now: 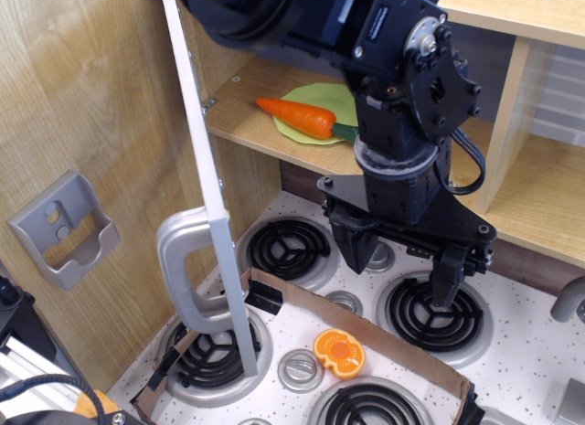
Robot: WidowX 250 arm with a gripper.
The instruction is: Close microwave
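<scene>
The microwave [208, 206] shows here mostly as its door, seen edge-on: a thin pale panel running from the upper left down to the stove top, swung wide open and standing out from the wooden wall. Its silver loop handle [183, 274] sticks out on the left side of the panel, low down, just above one of the black coil burners [212, 356].

The black robot arm [402, 105] reaches in from the top and hangs to the right of the door, apart from it. Its pincer [402, 274] points down over the white speckled stove top [530, 370], and the two dark fingers [448, 279] stand apart with nothing between them (one finger sits over the gap between the back burners, the other over the right-hand coil).

Behind the arm, on a wooden shelf [247, 114], a green plate [306, 110] carries an orange carrot [297, 117]. A small grey holder [64, 228] is fixed to the wooden wall on the left, well apart from the door. On the stove top a strip of brown cardboard [384, 338] runs diagonally between the burners, and an orange slice-shaped toy [339, 352] lies just in front of it, next to a round grey knob [300, 368]. A grey curved tap [569, 302] shows at the right edge.
</scene>
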